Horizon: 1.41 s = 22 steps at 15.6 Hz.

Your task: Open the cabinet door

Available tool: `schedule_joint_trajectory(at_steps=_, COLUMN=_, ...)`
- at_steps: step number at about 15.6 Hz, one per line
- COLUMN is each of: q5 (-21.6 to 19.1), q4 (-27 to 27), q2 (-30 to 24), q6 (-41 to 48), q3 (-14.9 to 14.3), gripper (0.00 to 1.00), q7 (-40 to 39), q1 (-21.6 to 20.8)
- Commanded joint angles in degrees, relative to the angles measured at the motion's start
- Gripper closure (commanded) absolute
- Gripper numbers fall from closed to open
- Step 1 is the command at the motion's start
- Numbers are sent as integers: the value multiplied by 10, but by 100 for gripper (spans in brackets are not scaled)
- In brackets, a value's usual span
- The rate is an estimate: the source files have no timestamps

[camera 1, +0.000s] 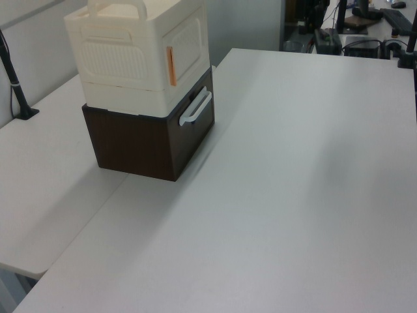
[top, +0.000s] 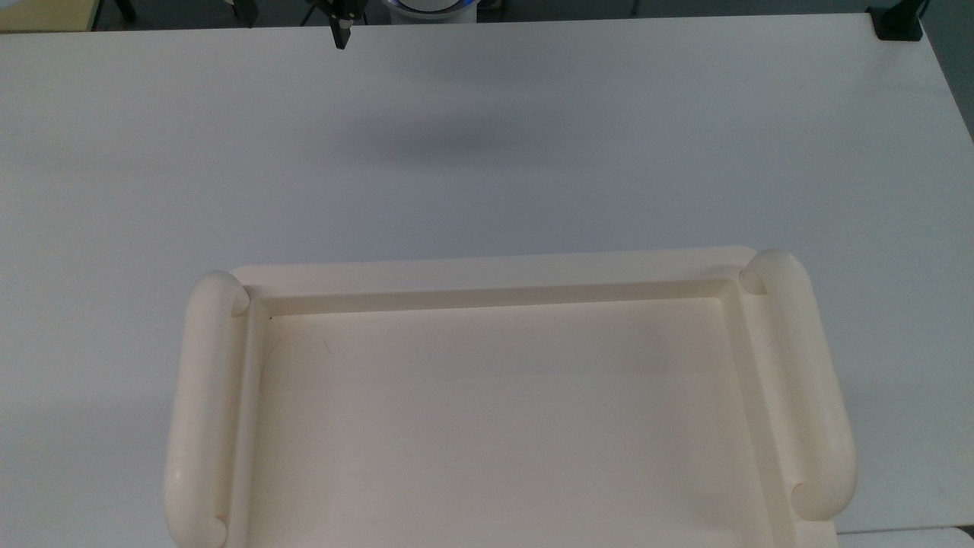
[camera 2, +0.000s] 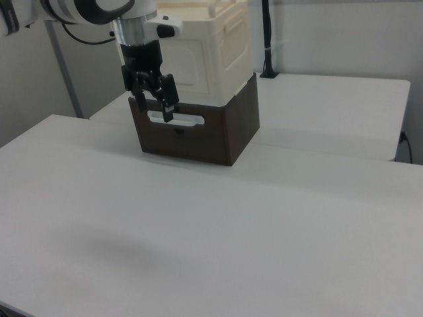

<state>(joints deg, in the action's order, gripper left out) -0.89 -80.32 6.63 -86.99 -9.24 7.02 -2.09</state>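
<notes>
The cream cabinet (camera 1: 124,59) stands on a dark brown box, and its recessed tray top (top: 494,411) lies between two rounded side bars. The cabinet door (camera 1: 187,42) is the front panel with an orange strip on one edge; it lies flush and shut, and it is also visible as the door (camera 2: 192,63) behind the arm. My gripper (camera 2: 154,109) hangs above the white table, fingers pointing down and apart with nothing between them. In the top view the gripper (top: 342,34) sits at the far edge, well away from the cabinet.
The brown box (camera 1: 140,140) has a white handle (camera 1: 195,107) on its front. A black clamped post (camera 2: 267,39) stands behind the cabinet, and a black clamp (top: 898,23) sits on the table corner. White table (top: 487,152) stretches between gripper and cabinet.
</notes>
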Motion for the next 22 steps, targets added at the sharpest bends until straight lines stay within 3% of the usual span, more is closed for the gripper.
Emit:
schedule_joint_trajectory(at_steps=1, q5=-1, q4=-13, q2=7, q6=-3, q3=-1, gripper=0, q7=-10, q1=-5)
schedule_joint_trajectory(at_steps=18, q5=-2, q4=-13, q2=11, q6=-5, q3=4, gripper=0, q7=-15, q1=-9)
schedule_joint_trajectory(at_steps=22, q5=-7, q4=-14, q2=27, q6=-62, q3=6, gripper=0, q7=-15, q1=-11)
